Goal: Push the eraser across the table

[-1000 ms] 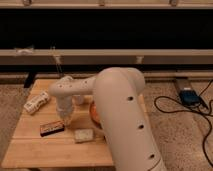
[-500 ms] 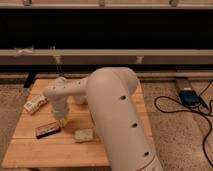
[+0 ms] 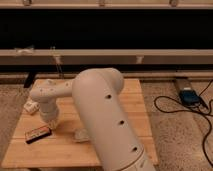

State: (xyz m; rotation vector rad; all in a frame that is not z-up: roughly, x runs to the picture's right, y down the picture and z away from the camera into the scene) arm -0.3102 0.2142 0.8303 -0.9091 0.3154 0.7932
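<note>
The light wooden bench [image 3: 131,107], a square top of joined planks, fills the middle and lower left of the frame. The robot's large white arm [image 3: 107,125] rises from the bottom centre, bends near the middle of the frame and reaches leftward over the bench top, covering much of it.

The tool [image 3: 51,121] sits at the end of that arm in the left part of the frame, pointing down toward the wood just above and to the right of the eraser. Its fingers are pressed together with nothing between them. Whether its tip meets the bench surface cannot be told from this view.

The eraser [image 3: 38,134], a small flat dark brown-black block with an orange-tan strip along its top, lies flat on the bench at the lower left of the frame, near the left edge of the top. It is slightly tilted, its right end a little higher in the frame than its left. It lies just beside the tool, and whether the two touch cannot be told.

A pale whitish-grey block [image 3: 81,135] lies on the bench to the right of the eraser, close against the arm's lower section. A small white object [image 3: 31,106] rests near the bench's upper left edge, partly hidden behind the arm.

On the speckled floor at the right of the frame, a blue-and-black box [image 3: 189,96] lies with black cables [image 3: 172,107] looping away from it.
</note>
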